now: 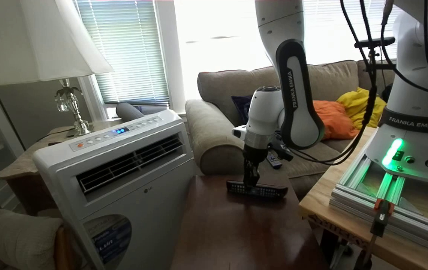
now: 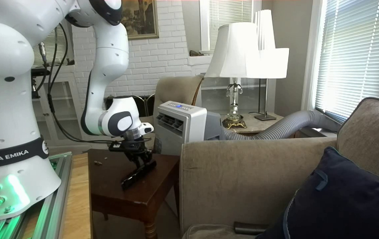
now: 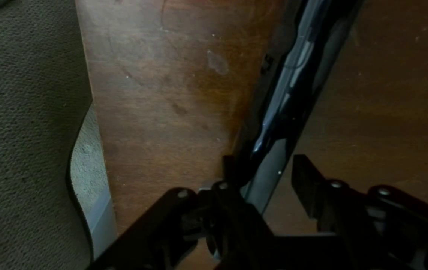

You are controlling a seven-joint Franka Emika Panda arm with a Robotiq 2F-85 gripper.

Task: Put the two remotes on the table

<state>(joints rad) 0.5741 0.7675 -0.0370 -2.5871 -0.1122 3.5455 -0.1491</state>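
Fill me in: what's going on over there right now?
The robot arm has its jaws on either side of a black remote, which looks tipped up on its long edge and seems to rest on the brown table. In the wrist view one of the jaws stands clear of it, so it does not look gripped. The second remote lies on the sofa, not yet on the table.

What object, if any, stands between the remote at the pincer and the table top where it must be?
Nothing visible does. In both exterior views, only the dark table top shows directly below the remote; whether the two fully touch, I cannot tell.
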